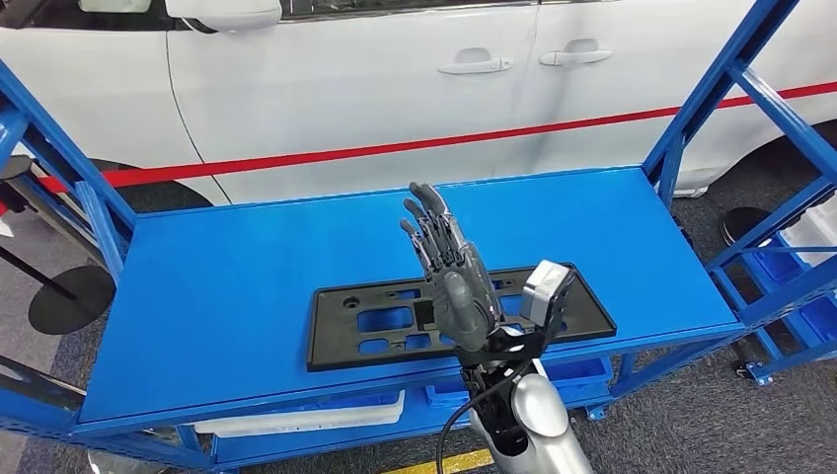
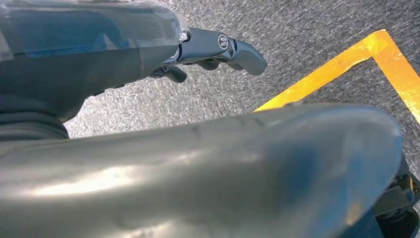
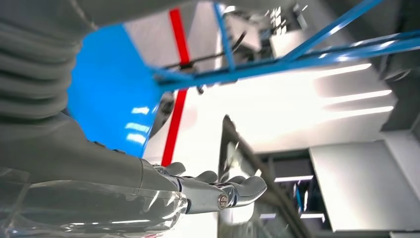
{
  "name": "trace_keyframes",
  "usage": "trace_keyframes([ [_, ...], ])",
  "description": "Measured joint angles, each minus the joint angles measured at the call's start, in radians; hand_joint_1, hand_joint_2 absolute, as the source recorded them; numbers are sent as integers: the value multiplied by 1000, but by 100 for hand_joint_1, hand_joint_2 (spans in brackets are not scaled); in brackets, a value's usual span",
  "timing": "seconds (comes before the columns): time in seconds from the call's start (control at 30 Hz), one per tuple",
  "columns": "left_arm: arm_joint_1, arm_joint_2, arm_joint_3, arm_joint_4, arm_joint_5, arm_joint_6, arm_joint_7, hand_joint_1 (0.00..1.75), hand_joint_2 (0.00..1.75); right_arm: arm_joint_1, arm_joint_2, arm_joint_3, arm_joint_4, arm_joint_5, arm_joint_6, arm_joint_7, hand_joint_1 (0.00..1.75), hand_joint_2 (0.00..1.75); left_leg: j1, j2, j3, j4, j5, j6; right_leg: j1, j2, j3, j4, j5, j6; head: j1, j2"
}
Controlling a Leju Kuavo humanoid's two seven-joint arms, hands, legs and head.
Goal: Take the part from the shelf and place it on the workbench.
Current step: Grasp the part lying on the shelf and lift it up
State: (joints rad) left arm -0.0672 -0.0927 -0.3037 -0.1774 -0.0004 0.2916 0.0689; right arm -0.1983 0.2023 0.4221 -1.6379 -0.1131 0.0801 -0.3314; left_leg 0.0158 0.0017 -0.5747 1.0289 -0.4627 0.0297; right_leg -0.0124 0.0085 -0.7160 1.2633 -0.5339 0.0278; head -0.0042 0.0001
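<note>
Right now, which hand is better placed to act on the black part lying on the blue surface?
The right hand. It is raised over the black part on the blue surface, fingers apart and holding nothing. The left hand hangs toward the grey floor, away from the part.

My right hand [image 1: 449, 267] is showing dark matt plastic fingers, with a silver metal forearm behind it giving off a smooth, brushed sheen. The part [image 1: 454, 314] is looking like black moulded plastic with a dull, matt face. The shelf [image 1: 247, 286] top is presenting a smooth blue painted surface, semi-gloss and faintly reflecting light; its frame is looking like blue painted metal. The car [image 1: 395, 79] body is showing glossy white paint. My left hand [image 2: 218, 49] is showing smooth dark plastic fingers with small bright metal screws, above rough grey carpet [image 2: 307, 34] carrying matt yellow tape [image 2: 341, 64]
</note>
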Motion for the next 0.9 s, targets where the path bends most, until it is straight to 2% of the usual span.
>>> trace_keyframes([
  [0.07,0,0,0,0,-2,-4,-1,0,0,-8,-5,8,6,77,-29,5,0,175,-1,0,5,0,-3,-4,3,-4,62,-129,65,-10,0,0],
  [0.13,0,0,0,0,-7,-9,-4,0,0,-24,-12,25,12,193,-64,22,0,175,-3,2,6,0,-6,-12,11,-7,104,-220,91,-21,0,0],
  [0.2,0,0,0,0,-13,-14,-5,0,0,-38,-21,50,18,310,-94,42,0,175,-4,5,6,-3,-7,-23,17,-6,109,-237,89,-27,0,0],
  [0.27,-1,0,0,0,-16,-16,-5,0,0,-47,-27,73,23,384,-112,56,0,175,-3,8,6,4,-17,-33,11,-4,116,-249,93,-36,-1,0],
  [0.3,-2,0,0,0,-17,-16,-5,0,0,-52,-29,83,25,411,-117,62,0,175,-4,7,-3,28,-34,-36,8,-4,121,-256,96,-41,-2,0],
  [0.33,-3,0,0,0,-17,-16,-5,0,0,-58,-32,93,28,446,-122,69,0,175,-4,6,-22,72,-59,-39,5,-5,125,-261,97,-45,-2,0],
  [0.4,-3,0,0,0,-19,-18,-5,0,0,-70,-48,119,40,540,-132,82,0,175,-3,5,-82,197,-116,-42,8,-5,127,-262,96,-50,-3,0],
  [0.43,-3,0,0,0,-20,-20,-5,0,0,-74,-59,133,49,589,-136,88,0,175,-3,5,-108,246,-128,-43,9,-5,127,-261,95,-51,-3,0],
  [0.47,-3,1,0,0,-21,-22,-5,0,0,-78,-72,149,60,633,-140,93,0,175,-3,5,-120,263,-122,-45,9,-4,127,-259,93,-51,-3,0],
  [0.5,-3,1,0,0,-21,-23,-5,0,0,-85,-83,164,73,671,-145,96,0,175,-2,5,-113,240,-96,-47,9,-2,127,-256,91,-50,-3,0],
  [0.57,-5,2,0,0,-21,-25,-6,0,0,-109,-107,198,100,754,-170,101,0,175,1,5,-62,122,-28,-47,7,2,126,-245,84,-44,-3,0],
  [0.6,-6,3,0,0,-21,-26,-7,0,0,-127,-121,218,114,800,-188,103,0,175,1,3,-38,66,-8,-44,8,5,124,-236,79,-39,-3,0],
  [0.67,-7,4,0,0,-21,-27,-10,0,0,-160,-148,258,139,874,-219,108,0,175,-1,-1,-19,22,-3,-34,11,7,117,-227,75,-30,-3,0],
  [0.73,-7,5,0,0,-21,-27,-13,0,0,-182,-169,287,156,901,-230,112,0,175,-4,-2,-21,18,1,-20,10,8,115,-226,75,-21,-4,0],
  [0.8,-7,6,0,0,-21,-26,-14,0,0,-199,-184,303,167,913,-235,115,0,175,-3,-1,-19,13,6,-8,7,3,105,-202,57,-11,-4,0],
  [0.83,-8,6,0,0,-21,-26,-14,0,0,-208,-191,309,171,922,-238,118,0,175,-1,-1,-19,11,7,-3,6,0,88,-165,34,-6,-4,0],
  [0.9,-8,6,0,0,-19,-25,-14,0,0,-225,-207,322,182,940,-244,123,0,175,-2,0,-20,11,7,2,4,-3,29,-42,-25,1,-3,0],
])
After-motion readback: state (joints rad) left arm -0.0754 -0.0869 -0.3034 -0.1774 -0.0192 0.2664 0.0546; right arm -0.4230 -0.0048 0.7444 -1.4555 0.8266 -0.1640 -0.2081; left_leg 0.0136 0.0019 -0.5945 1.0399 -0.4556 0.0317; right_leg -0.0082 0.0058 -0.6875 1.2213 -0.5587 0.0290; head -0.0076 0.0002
